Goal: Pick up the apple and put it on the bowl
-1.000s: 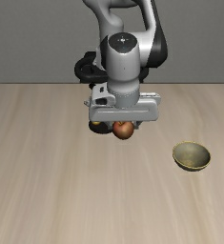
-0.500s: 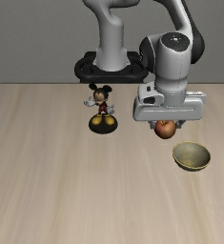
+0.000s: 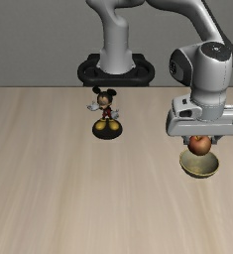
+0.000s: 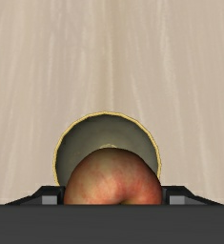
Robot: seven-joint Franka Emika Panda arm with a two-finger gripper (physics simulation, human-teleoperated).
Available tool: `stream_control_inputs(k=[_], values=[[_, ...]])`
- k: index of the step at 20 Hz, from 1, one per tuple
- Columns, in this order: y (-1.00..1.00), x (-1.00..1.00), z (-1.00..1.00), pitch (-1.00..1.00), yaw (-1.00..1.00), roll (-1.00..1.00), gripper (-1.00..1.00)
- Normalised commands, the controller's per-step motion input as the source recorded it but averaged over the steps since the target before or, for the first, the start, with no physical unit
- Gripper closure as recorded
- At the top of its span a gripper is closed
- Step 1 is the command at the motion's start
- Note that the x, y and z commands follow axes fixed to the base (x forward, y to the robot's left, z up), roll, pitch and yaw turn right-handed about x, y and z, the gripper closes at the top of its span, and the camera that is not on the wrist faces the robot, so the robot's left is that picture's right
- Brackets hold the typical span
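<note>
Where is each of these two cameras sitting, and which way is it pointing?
Exterior view: sits in front of the robot and above it, looking down over the wooden table at the arm and a Mickey Mouse figure.
Wrist view: rides on the hand, looking straight down past the fingers, which grip the apple.
Shared: both show the apple held just above the brass-coloured bowl.
</note>
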Motion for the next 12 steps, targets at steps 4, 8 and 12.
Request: stream_control_inputs(k=[4,8,12], values=[[0.00,0.00,0.00,0.00,0.00,0.00,-1.00],[0.00,0.00,0.00,0.00,0.00,0.00,-1.00],[0.00,0.00,0.00,0.00,0.00,0.00,-1.00]])
